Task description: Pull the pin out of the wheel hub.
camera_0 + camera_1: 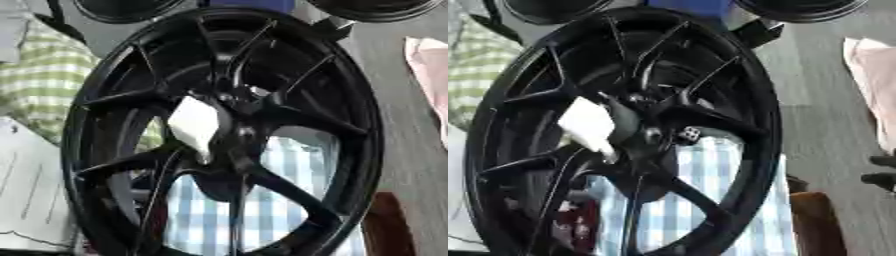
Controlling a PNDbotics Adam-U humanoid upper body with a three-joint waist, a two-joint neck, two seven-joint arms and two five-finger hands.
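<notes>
A black spoked wheel hub point(350, 100) lies flat and fills both views. At its centre a white, blocky piece point(194, 125) lies against the dark middle boss. Just right of the boss, the right eye view shows a small white dotted bit point(690, 133); I cannot tell whether it is the pin. Two dark tips of what looks like my right hand point(880, 170) poke in at the right edge, well away from the hub. My left hand does not show in either view.
A blue-and-white checked cloth point(289, 165) shows through the spokes. A green checked cloth point(44, 75) lies left, a pink cloth point(430, 65) right, a brown object point(820, 222) lower right. Two dark round rims point(798, 9) sit at the top.
</notes>
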